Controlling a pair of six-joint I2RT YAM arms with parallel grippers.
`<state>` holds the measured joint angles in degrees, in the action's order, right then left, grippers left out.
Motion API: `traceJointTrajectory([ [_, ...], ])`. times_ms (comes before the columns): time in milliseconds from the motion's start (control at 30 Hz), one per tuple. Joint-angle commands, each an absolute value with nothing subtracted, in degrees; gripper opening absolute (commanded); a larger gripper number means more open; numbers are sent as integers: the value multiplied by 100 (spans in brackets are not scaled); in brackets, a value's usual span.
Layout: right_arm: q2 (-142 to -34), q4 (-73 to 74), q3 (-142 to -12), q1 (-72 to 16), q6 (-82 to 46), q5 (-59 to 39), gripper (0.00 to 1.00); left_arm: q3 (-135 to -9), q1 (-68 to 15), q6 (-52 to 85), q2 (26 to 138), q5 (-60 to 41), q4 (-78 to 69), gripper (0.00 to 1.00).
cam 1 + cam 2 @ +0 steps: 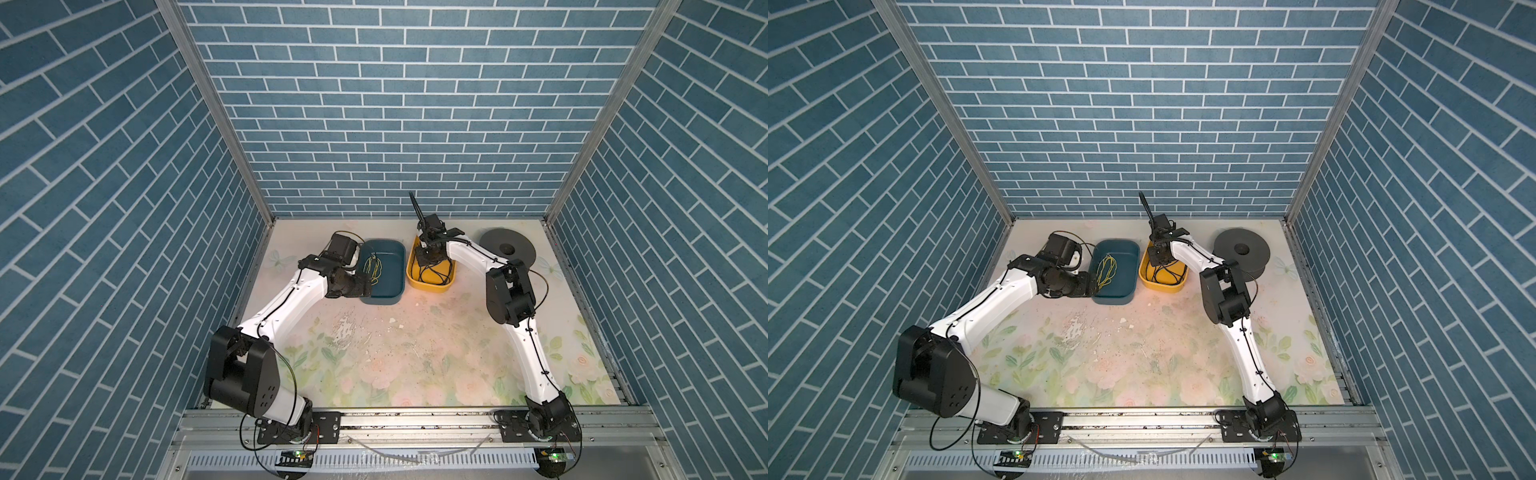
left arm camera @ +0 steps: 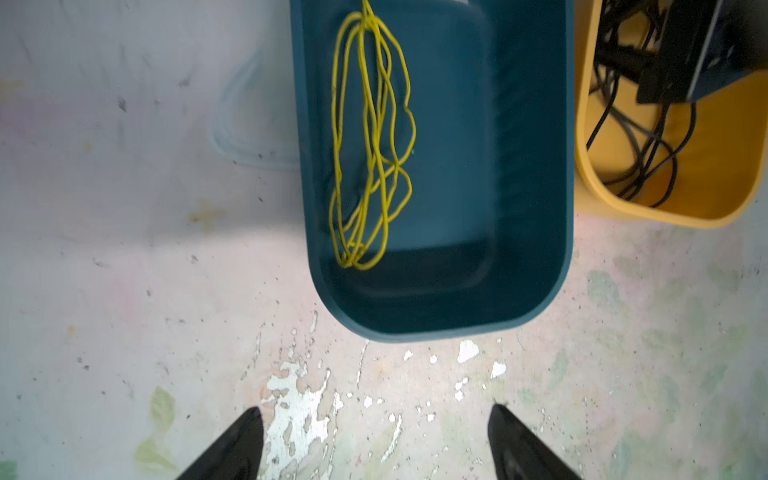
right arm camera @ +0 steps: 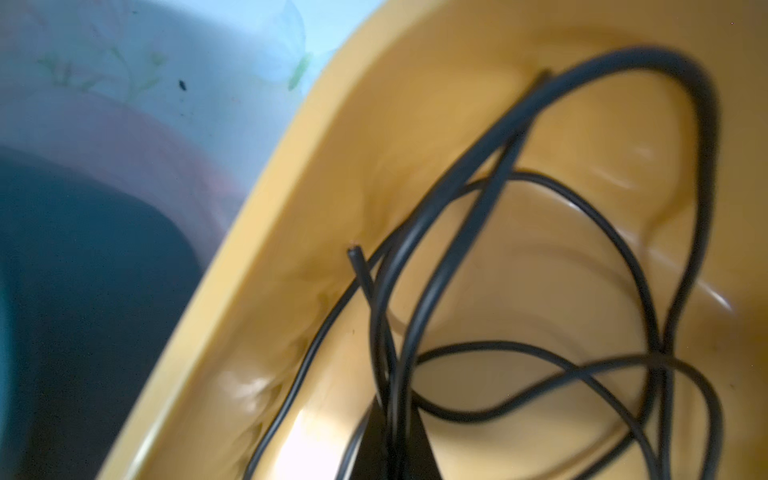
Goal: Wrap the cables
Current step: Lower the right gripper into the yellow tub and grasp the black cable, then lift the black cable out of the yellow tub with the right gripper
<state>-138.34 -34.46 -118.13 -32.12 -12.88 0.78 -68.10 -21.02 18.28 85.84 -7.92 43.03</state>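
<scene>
Tabletop (image 1: pixel 415 332) with scuffed floral print, blue-brick walls (image 1: pixel 395 104)

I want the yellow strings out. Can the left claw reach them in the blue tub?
Probably yes: the left claw is open beside the blue tub, and nothing covers the yellow strings.

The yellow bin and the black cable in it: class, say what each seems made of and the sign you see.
The yellow bin: likely moulded plastic, smooth, semi-glossy; rounded corners, soft highlights on its wall. The black cable: probably rubber or plastic sheath, slight sheen; bends in loose loops, cut end looks dark.
</scene>
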Motion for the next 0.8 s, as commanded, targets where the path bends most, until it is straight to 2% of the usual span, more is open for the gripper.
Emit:
traceJointTrajectory([
  [0,-12855,-3111,-11342,-3252,-1427,201,0,-6805,-2391,2062,8352,-703,4672,85],
  [133,-12018,-2876,-10857,-3253,-1424,161,0,-6575,-2791,2398,8071,-832,4482,93],
  [267,-11412,-3179,-10726,-3278,-1380,25,0,-6169,-3137,2874,7868,-1057,4075,93],
  [467,-10242,-3310,-10131,-3338,-1379,260,0,-5771,-3565,3215,7986,-1308,3543,88],
  [600,-9399,-3609,-9746,-3375,-1428,449,0,-5635,-3577,3217,8187,-1284,3282,81],
  [767,-8397,-3987,-9329,-3394,-1559,624,0,-5658,-3570,3243,8638,-1239,2745,78],
])
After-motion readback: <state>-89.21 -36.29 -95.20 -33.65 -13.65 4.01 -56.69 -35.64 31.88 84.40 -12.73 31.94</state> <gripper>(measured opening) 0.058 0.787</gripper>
